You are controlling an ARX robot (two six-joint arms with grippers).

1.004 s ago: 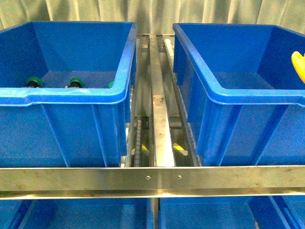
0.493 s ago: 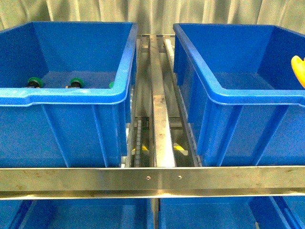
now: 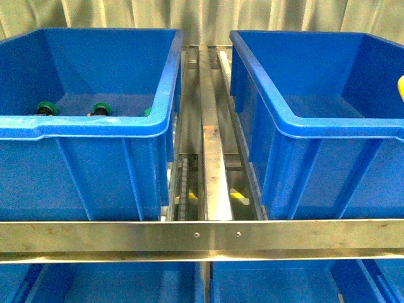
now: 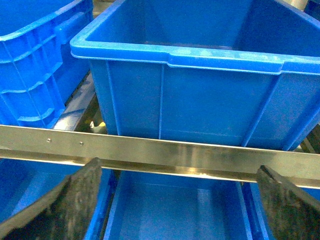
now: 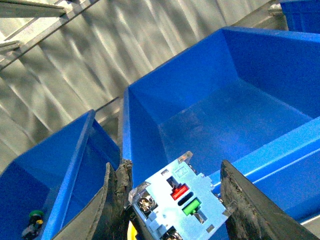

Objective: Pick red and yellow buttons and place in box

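From the front, two big blue crates sit side by side on a metal rack (image 3: 202, 237): the left crate (image 3: 82, 126) and the right crate (image 3: 328, 126). Behind the near rim of the left crate, two buttons show as green collars, one (image 3: 45, 108) and another (image 3: 101, 109), with a green sliver (image 3: 148, 112) near that crate's right wall that may be a third; their cap colours are hidden. A yellow scrap (image 3: 401, 88) pokes in above the right crate's right side.

The left wrist view shows the left claw (image 4: 180, 200) with its fingers spread wide and nothing between them, below a steel rail (image 4: 160, 155). One crate stands beyond the rail, one beside it, and more blue crates lie under it.

In the right wrist view the right claw (image 5: 172, 200) is clamped on one button switch (image 5: 175, 202), contact block facing the camera, a trace of yellow cap underneath. It hangs above the near wall of the right crate (image 5: 225, 120).

The risk, as I judge it: the grip looks to sit on the smooth block, so it could slip, or fall outside the wall if let go here.
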